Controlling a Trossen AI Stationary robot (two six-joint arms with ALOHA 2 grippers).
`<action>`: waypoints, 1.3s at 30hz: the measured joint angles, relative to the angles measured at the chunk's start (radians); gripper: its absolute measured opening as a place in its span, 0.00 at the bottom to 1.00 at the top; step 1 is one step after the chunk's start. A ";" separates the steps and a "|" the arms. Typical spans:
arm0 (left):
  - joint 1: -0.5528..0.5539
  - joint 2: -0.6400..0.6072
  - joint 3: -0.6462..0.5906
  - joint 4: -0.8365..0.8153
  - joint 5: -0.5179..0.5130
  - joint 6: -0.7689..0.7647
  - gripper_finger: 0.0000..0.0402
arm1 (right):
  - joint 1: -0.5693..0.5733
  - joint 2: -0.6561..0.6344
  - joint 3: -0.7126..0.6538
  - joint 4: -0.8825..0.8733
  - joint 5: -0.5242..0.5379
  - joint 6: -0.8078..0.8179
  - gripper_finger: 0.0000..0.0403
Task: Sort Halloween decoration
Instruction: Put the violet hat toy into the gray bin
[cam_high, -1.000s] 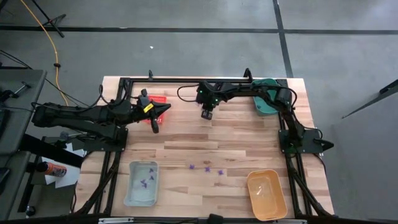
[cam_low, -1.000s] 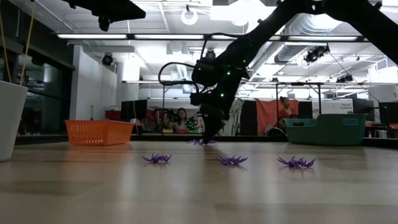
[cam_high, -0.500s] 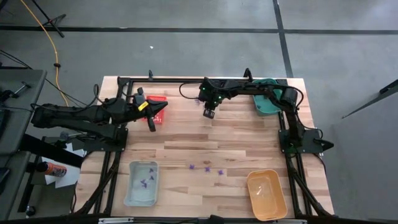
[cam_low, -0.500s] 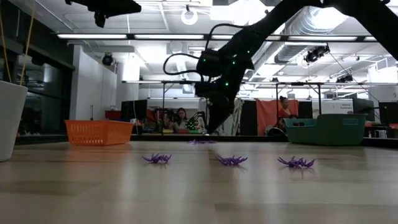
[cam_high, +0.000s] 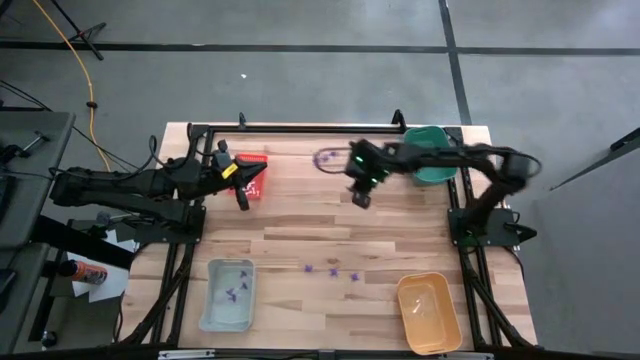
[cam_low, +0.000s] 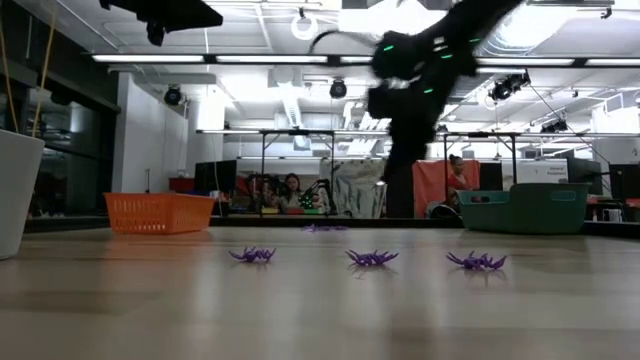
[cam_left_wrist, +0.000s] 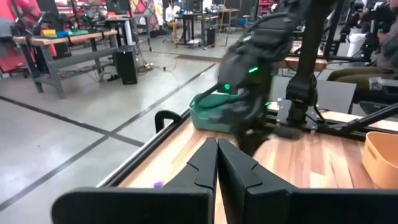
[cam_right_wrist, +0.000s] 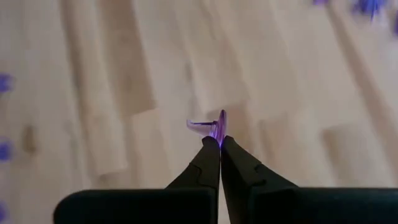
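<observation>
While both arms hang above the pale wooden plank surface (cam_high: 330, 225):
Left end effector (cam_high: 245, 200): fingers pressed together, empty, beside the red rectangular tray (cam_high: 254, 170)
Loose pieces: three tiny purple plastic spiders (cam_high: 333, 270) mid-surface, more in the pale blue tray (cam_high: 228, 295)
Right end effector (cam_high: 361, 198): raised, pinching a purple spider piece (cam_right_wrist: 214, 126)

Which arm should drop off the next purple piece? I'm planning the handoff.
Right, probably: its tool is shut on a purple piece, lifted over the table middle. The left tool is shut and empty, by the red tray.
</observation>
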 joint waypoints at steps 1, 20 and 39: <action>0.000 0.000 0.000 -0.004 0.000 -0.004 0.00 | 0.014 -0.055 -0.064 0.043 0.001 0.046 0.00; 0.001 0.048 0.000 0.081 0.157 -0.060 0.00 | 0.162 -0.492 -0.335 0.833 0.138 0.307 0.00; 0.001 0.073 0.000 0.103 0.166 -0.084 0.00 | 0.162 -0.491 -0.262 0.777 0.074 0.212 0.00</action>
